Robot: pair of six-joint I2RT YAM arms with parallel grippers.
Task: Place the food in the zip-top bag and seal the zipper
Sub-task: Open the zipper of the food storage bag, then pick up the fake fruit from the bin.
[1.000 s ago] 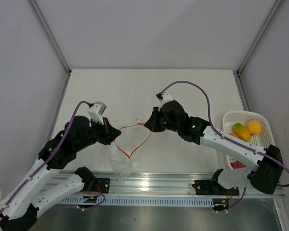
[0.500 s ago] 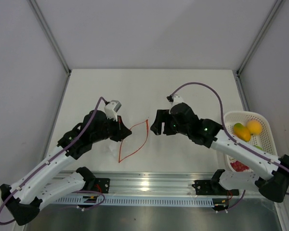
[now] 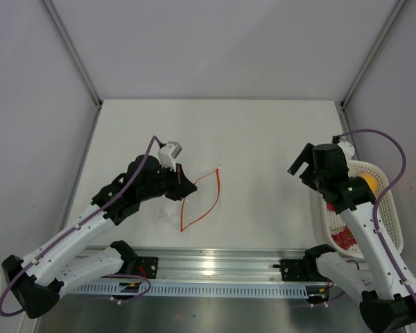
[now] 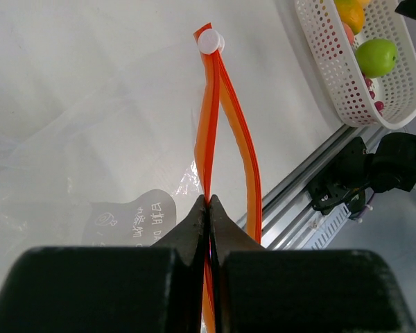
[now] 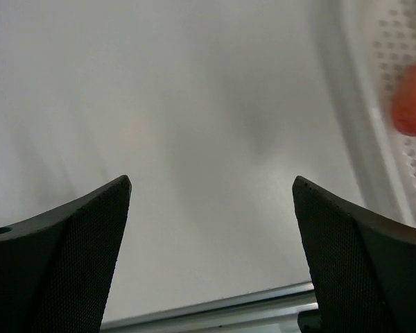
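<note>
Left of centre, our left gripper pinches the zipper of the zip-top bag, which hangs above the table. To the right, our right gripper hangs released beside the basket holding the food; one blurred fruit looks red.

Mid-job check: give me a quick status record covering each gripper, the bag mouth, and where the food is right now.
left gripper: shut, pinching one side of the zipper
right gripper: open, empty, over the table next to the basket
zip-top bag: mouth gaping open, unsealed
food: in the basket, none seen in the bag
</note>
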